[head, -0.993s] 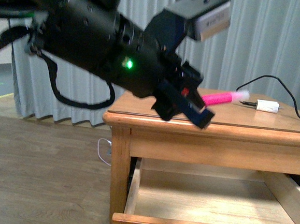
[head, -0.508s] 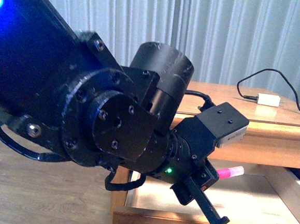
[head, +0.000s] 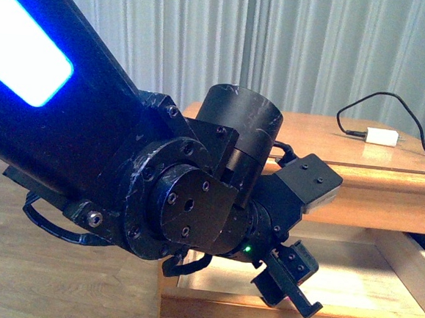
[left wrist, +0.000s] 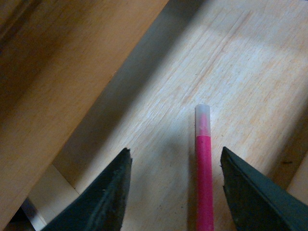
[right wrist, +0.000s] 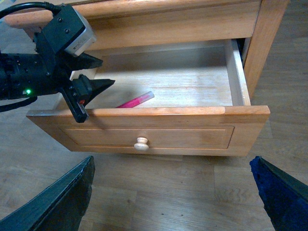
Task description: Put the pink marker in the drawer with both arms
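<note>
Pink marker [right wrist: 135,101] lies flat in the drawer [right wrist: 183,136] — cap away from the wide-open, empty left gripper [left wrist: 174,153].

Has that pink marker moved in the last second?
Yes, downward. It was level with the tabletop; now the pink marker lies on the drawer floor below it, free of the open left end effector.
</note>
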